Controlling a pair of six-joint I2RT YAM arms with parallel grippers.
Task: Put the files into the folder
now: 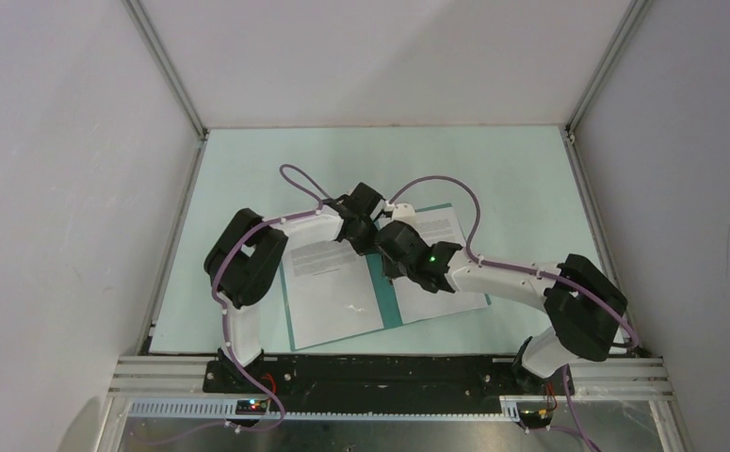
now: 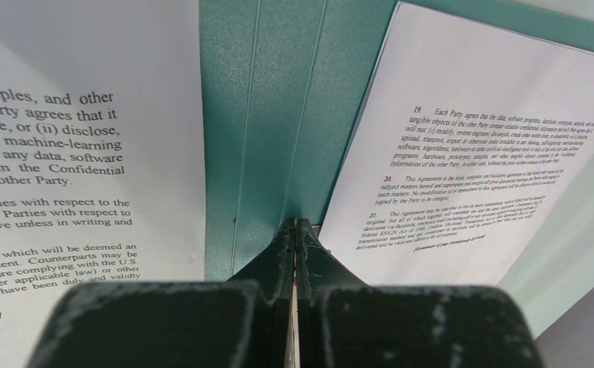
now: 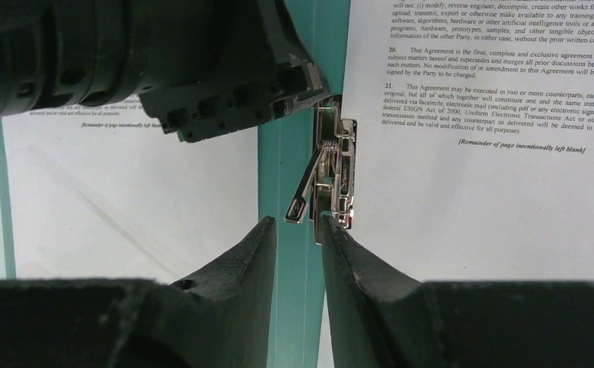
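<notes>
The teal folder (image 1: 386, 299) lies open on the table, with one white printed sheet (image 1: 332, 292) on its left half and another sheet (image 1: 436, 303) on its right half. My left gripper (image 1: 372, 235) is shut, its tips (image 2: 295, 224) down at the folder's spine (image 2: 278, 115) between the two sheets. In the right wrist view the left gripper (image 3: 318, 88) sits at the far end of the metal clip (image 3: 338, 176). My right gripper (image 3: 299, 222) is open a little over the spine, and the clip's raised lever (image 3: 303, 201) is just ahead of its fingertips.
The pale green table mat (image 1: 511, 179) is walled by white panels left, right and back. Purple cables (image 1: 295, 174) loop above both arms. The arm bases stand on the rail at the near edge (image 1: 389, 372).
</notes>
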